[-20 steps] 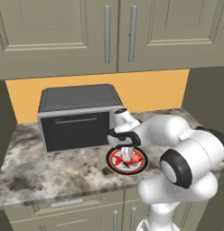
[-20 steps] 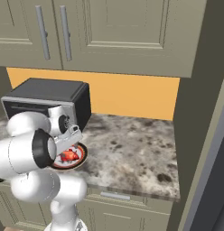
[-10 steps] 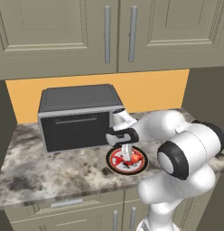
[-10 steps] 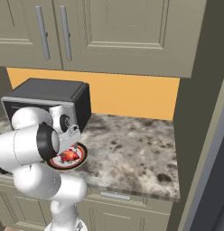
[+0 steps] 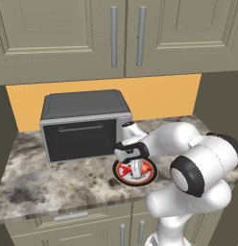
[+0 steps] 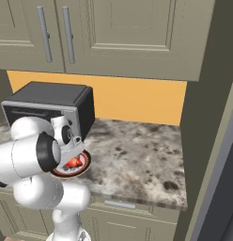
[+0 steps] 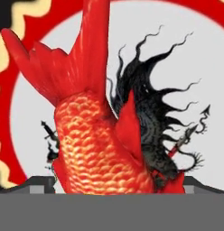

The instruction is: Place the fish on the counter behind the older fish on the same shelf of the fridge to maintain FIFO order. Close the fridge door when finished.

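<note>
Gripper (image 5: 136, 168) at frame centre, lowered over fish (image 7: 100, 144) on plate (image 5: 122, 177); jaw state cannot be told.

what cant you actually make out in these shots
- End effector state: in the left base view too small to tell open or shut; the hand view crops its tips.
- Fish head: cut off at the hand view's bottom edge.
- Plate: the arm hides most of it in the right base view.

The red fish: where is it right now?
The red fish lies on a red-rimmed plate on the counter, just right of the toaster oven, directly under the gripper.
</note>
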Controlling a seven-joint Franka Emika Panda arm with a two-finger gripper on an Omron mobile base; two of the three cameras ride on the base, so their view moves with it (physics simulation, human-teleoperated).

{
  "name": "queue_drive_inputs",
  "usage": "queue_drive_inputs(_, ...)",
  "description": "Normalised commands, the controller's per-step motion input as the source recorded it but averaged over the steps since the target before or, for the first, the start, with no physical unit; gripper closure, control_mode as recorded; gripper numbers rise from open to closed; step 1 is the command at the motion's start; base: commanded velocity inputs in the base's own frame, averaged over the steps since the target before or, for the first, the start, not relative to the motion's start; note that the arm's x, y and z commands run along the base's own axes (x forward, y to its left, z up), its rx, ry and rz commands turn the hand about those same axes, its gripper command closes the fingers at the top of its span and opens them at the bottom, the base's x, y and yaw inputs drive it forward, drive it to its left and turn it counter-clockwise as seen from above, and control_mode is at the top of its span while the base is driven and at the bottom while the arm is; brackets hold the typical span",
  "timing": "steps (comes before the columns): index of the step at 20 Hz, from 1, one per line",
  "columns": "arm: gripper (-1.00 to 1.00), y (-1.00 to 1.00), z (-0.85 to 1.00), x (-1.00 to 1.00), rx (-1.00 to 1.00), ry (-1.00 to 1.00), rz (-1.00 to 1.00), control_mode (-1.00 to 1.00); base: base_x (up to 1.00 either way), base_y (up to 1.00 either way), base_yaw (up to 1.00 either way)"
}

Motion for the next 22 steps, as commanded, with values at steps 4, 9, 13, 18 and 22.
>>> queue_drive_inputs(4, -1.00, 0.00, -0.56, 0.00, 0.00, 0.02, 0.03, -1.00, 0.00, 0.00, 0.00)
queue_drive_inputs(9, 1.00, 0.00, -0.54, -0.07, 0.00, 0.01, 0.05, -1.00, 0.00, 0.00, 0.00)
queue_drive_inputs(13, 1.00, -0.05, 0.13, -0.31, 0.00, -0.08, 0.03, -1.00, 0.00, 0.00, 0.00)
queue_drive_inputs(18, 1.00, -0.17, 0.83, -0.71, 0.00, -0.25, 0.02, -1.00, 0.00, 0.00, 0.00)
queue_drive_inputs(22, 1.00, -0.09, 0.83, -0.76, 0.00, -0.22, 0.04, -1.00, 0.00, 0.00, 0.00)
